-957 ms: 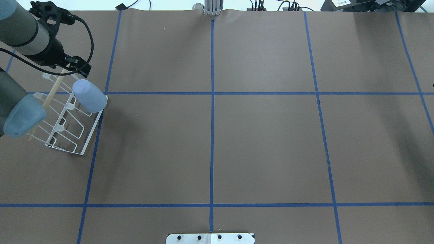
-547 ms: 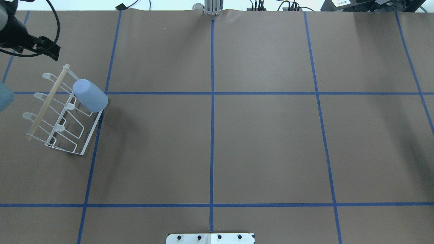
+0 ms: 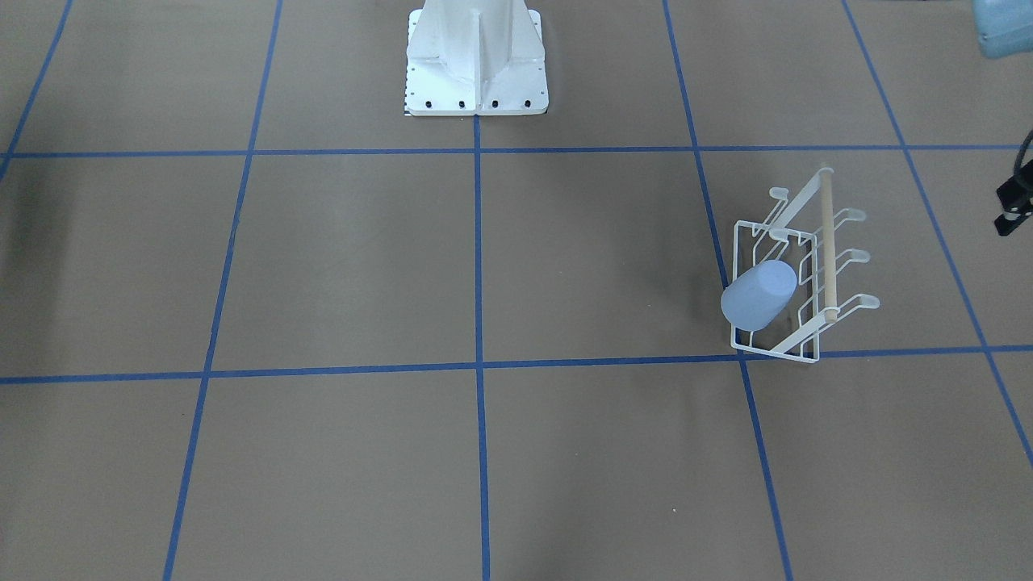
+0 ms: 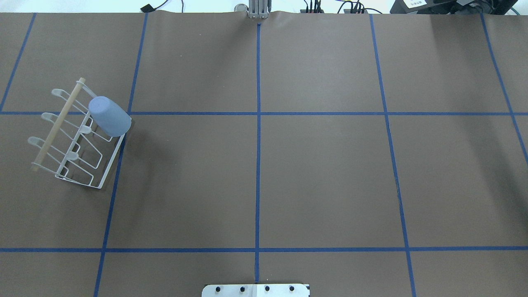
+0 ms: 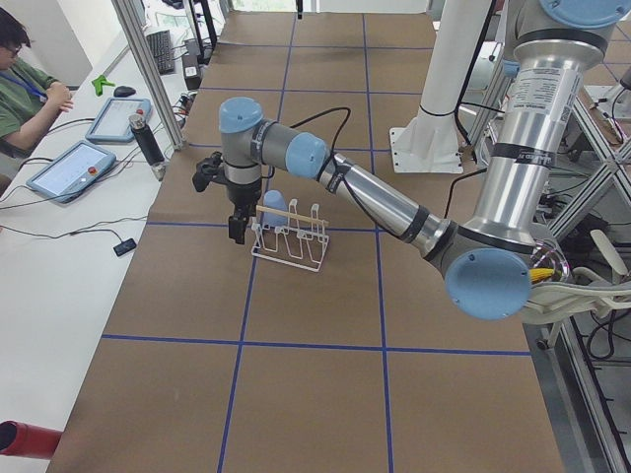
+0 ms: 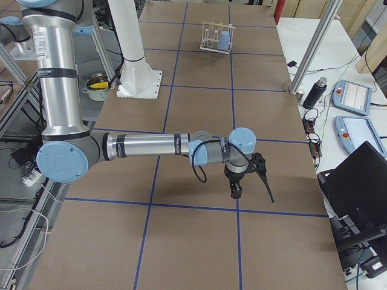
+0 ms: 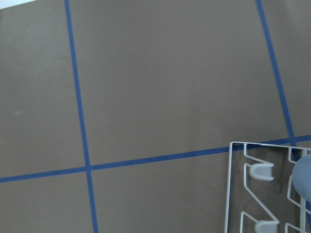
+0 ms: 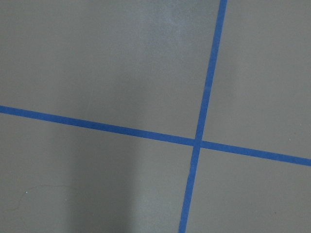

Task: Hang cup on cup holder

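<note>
Shows the cup [image 4: 109,116] hung mouth-down and tilted over an end prong of the cup holder [image 4: 72,155], in the row facing the middle of the counter [image 4: 321,177]. Puts the holder in the counter's left half, nearer the far-left corner than the near-left one. Catches the left gripper [image 5: 237,233] near the holder, apart from the cup; cannot tell whether clenched or released. Finds the right gripper [image 6: 236,191] low over the counter toward the right edge; cannot tell its grip either.
</note>
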Action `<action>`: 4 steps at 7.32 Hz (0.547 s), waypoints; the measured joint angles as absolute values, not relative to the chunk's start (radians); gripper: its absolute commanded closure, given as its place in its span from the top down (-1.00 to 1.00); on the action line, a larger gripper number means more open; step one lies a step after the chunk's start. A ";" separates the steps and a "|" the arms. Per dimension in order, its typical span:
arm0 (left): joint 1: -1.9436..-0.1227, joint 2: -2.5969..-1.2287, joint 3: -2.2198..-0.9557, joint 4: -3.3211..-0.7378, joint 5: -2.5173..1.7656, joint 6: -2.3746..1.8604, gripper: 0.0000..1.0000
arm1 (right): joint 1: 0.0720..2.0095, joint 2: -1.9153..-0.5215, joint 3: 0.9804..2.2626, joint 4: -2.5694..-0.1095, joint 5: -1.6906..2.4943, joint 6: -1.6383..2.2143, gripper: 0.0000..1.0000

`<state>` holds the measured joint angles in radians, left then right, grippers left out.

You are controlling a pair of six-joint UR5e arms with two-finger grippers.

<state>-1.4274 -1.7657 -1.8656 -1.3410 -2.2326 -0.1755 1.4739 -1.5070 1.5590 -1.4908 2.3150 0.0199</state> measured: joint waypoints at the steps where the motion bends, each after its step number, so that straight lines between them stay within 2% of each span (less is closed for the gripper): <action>1: -1.488 -1.742 -1.805 -1.342 -2.246 -0.118 0.97 | 1.488 -1.509 1.566 -1.523 2.316 0.020 1.00; 4: -1.564 -1.643 -1.682 -1.347 -2.254 0.022 0.97 | 1.504 -1.508 1.623 -1.650 2.319 0.020 1.00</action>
<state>-1.5639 -1.6428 -1.6818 -1.3475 -2.2537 0.0215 1.5039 -1.5080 1.6232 -1.6504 2.3192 0.0199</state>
